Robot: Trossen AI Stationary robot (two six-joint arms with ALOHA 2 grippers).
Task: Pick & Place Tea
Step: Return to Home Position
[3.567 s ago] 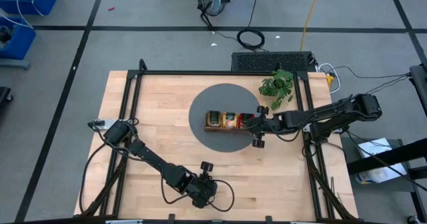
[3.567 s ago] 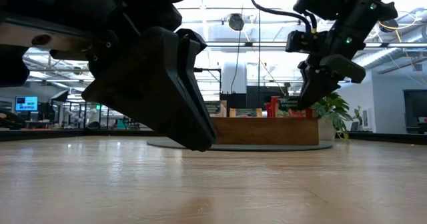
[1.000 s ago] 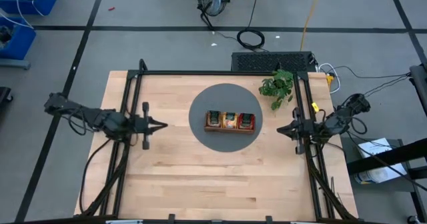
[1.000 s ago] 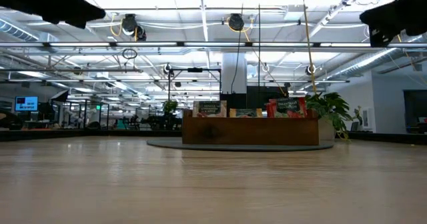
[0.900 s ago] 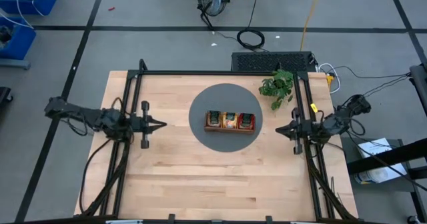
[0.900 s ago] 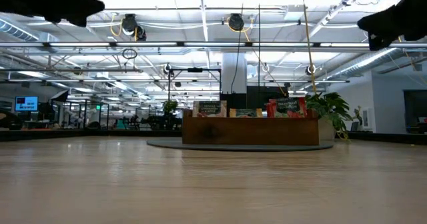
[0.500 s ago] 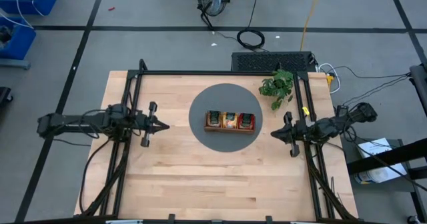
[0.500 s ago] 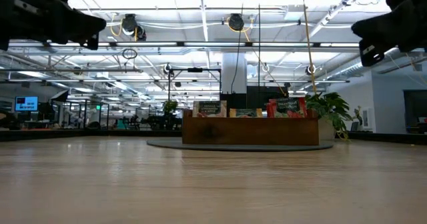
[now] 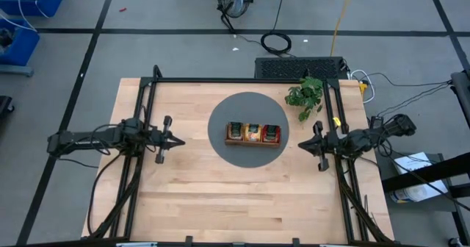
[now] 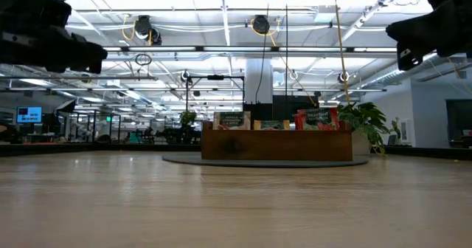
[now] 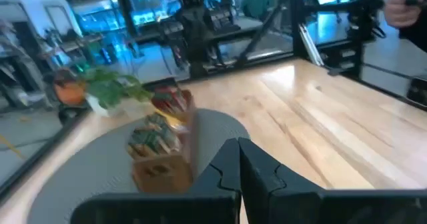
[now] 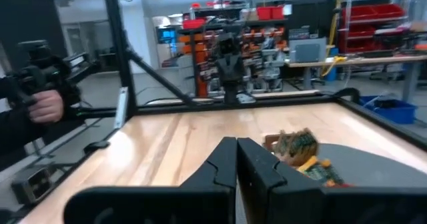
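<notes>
Since all the tea [image 9: 252, 132] I can see stands in the wooden tray [image 9: 253, 144], nothing looks left to pick. Tray sits on the grey round mat [image 9: 229, 107], mid worktop [image 9: 220, 203], a bit toward the far edge. Dark-green-topped sachets are in the left slot, orange-yellow in the middle, red in the right.

Tray's long axis runs left-right, roughly along the line between my two claws. Left claw [image 9: 178, 139]: fingers pressed together, empty, over the left part of the worktop, pointing right at the tray, well apart from it. Right claw [image 9: 303, 147]: fingers together too, empty, near the right edge, pointing left. The tea lies to its left and slightly farther back. Right claw is the nearer one, just off the mat's rim.

Potted plant [image 9: 305, 94] stands far right, beside the mat.

My judgement: only parking both arms is left. That move heads away from the tray, so there is little risk to the sachets.
</notes>
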